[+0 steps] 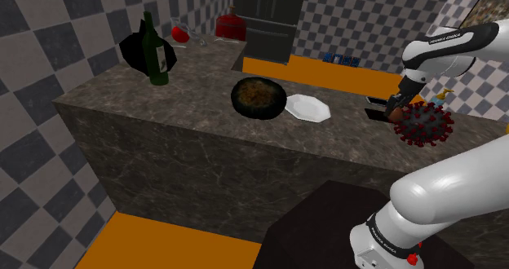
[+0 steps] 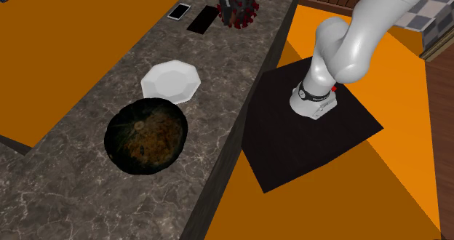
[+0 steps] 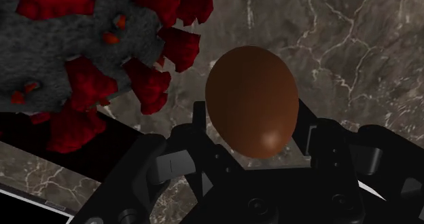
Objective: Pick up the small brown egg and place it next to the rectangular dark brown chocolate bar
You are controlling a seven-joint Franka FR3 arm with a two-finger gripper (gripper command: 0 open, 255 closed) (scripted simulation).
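Observation:
A small brown egg (image 3: 253,100) sits clasped between the two black fingers of my gripper (image 3: 253,131), above the marbled counter. In the shoulder view the gripper (image 1: 396,108) hangs low at the counter's right end with the egg (image 1: 394,112) in it. The flat dark chocolate bar (image 3: 75,155) lies on the counter just beside the gripper, partly under a spiky grey and red ball (image 3: 81,53). The bar (image 2: 203,18) lies between a white-edged phone (image 2: 179,12) and the spiky ball (image 2: 240,4).
On the dark stone counter (image 1: 163,104) stand a black bowl of brown food (image 1: 258,97), a white plate (image 1: 307,108) and a green bottle (image 1: 155,54). The spiky ball (image 1: 424,122) crowds the gripper. The counter's front edge drops to an orange floor (image 2: 305,209).

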